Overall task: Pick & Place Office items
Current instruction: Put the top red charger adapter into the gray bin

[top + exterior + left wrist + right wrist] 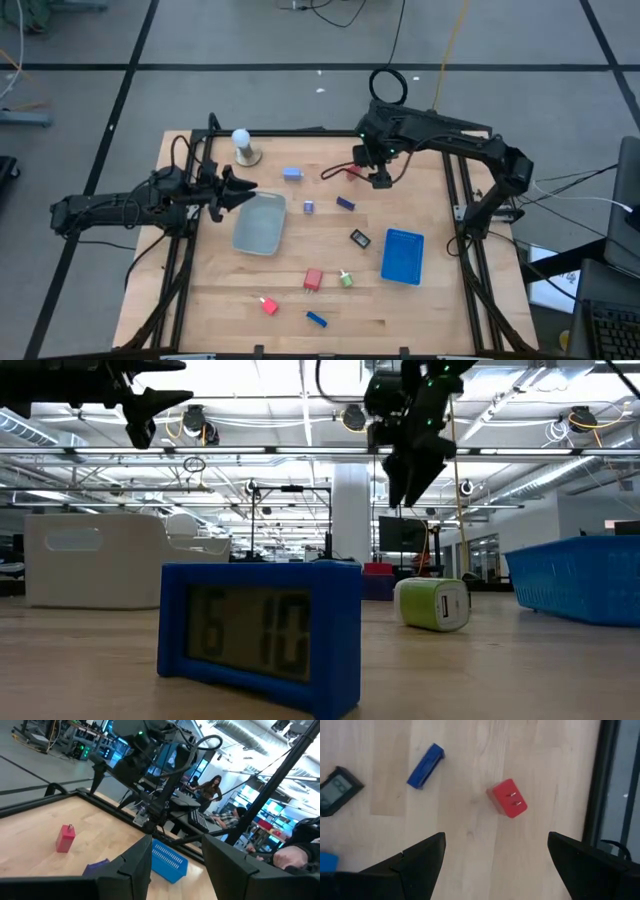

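While the right gripper (381,181) hangs above the surface (300,290) with its fingers spread wide and empty, the red plug (509,799) lies flat just beyond them, prongs up, beside the black frame rail (600,780). A straight descent risks a finger striking the rail, or one fingertip nudging the plug so that it skids or turns. The blue block (425,766) lies near the plug, away from the rail, clear of the fingers. The left gripper (240,189) waits over the grey tray (260,223), fingers partly apart, holding nothing visible.
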Tool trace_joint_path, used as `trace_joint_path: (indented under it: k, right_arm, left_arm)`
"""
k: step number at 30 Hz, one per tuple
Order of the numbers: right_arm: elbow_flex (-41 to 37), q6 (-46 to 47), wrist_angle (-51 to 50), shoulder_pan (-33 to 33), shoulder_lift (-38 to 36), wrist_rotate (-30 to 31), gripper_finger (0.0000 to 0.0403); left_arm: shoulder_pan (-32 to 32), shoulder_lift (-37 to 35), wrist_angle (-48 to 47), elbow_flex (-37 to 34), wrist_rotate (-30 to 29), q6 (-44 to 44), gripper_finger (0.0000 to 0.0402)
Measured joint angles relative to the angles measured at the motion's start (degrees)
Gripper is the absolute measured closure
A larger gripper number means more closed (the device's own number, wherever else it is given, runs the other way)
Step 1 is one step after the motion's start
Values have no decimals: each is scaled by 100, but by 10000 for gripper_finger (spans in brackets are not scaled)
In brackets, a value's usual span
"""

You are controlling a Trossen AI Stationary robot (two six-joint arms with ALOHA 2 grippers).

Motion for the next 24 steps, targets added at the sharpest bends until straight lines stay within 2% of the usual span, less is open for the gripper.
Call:
trace_joint_path:
  k: [6,12,14,24]
  right_arm:
    - [284,-106,-148,5,387,43,57]
    - [1170,-259,-423,0,929,738,57]
    - [1422,-233,-430,-21,1043,754,57]
    - [1712,1070,-418,-407,1317,723,57]
  left_arm:
    - [0,0,-112,0,2,-2,227]
    - [0,0,-186,0,0,4,227]
    - [0,0,-222,0,-2,4,227]
    - [0,0,-258,0,0,-4,227]
